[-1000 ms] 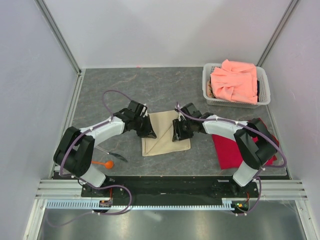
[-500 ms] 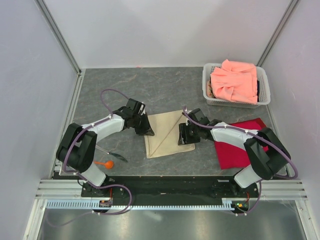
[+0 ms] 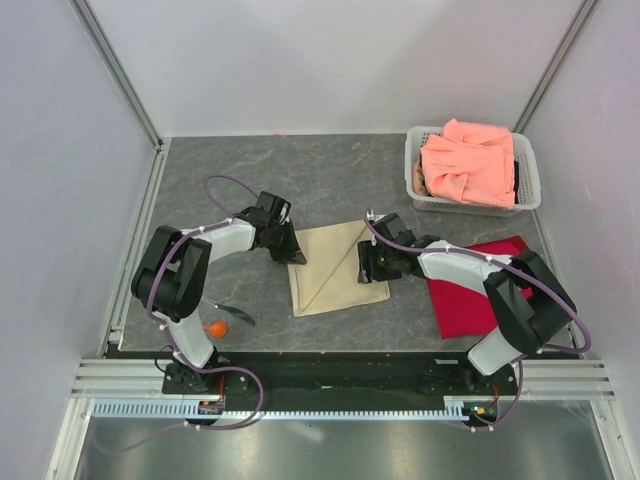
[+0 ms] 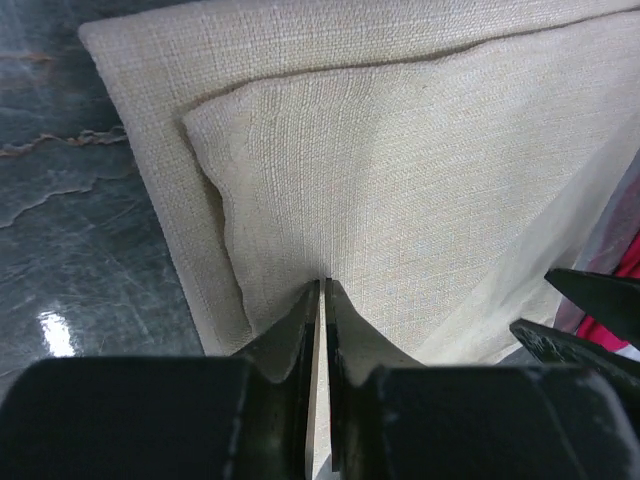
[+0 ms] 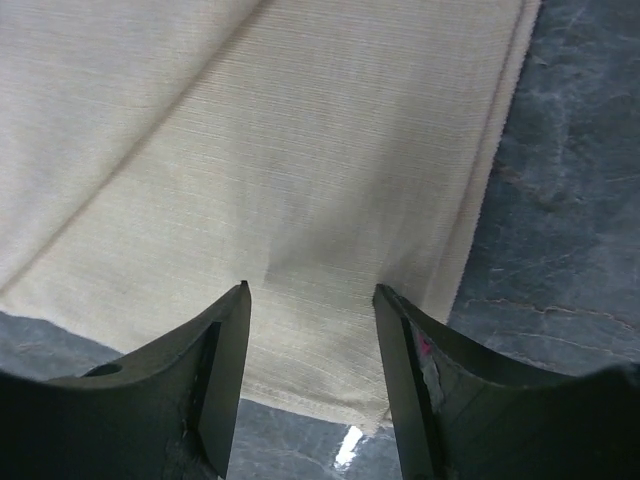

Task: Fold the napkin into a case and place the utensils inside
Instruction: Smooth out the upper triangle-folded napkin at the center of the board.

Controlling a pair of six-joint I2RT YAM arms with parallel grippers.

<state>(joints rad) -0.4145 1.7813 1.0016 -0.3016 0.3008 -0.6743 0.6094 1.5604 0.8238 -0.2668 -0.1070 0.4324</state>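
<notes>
The napkin lies flat near the middle of the desk, a little toward the near edge, partly folded; a slanted crease runs across it from its far right corner to its near left corner, and the left wrist view shows an upper layer lying on a lower one, whose border shows along two sides; the left gripper is at the napkin's left edge, its fingers pressed almost together with nothing pinched between them; the right gripper is at the napkin's right edge, fingers spread, with cloth showing in the gap and bare desk just beyond the hem; whether its tips touch the cloth I cannot tell; the spoon and the dark utensil lie close together near the near left corner, beside the left arm's base, well apart from the napkin; a red cloth lies flat by the right edge, under the right arm; a white basket sits in the far right corner with a salmon cloth heaped in it.
</notes>
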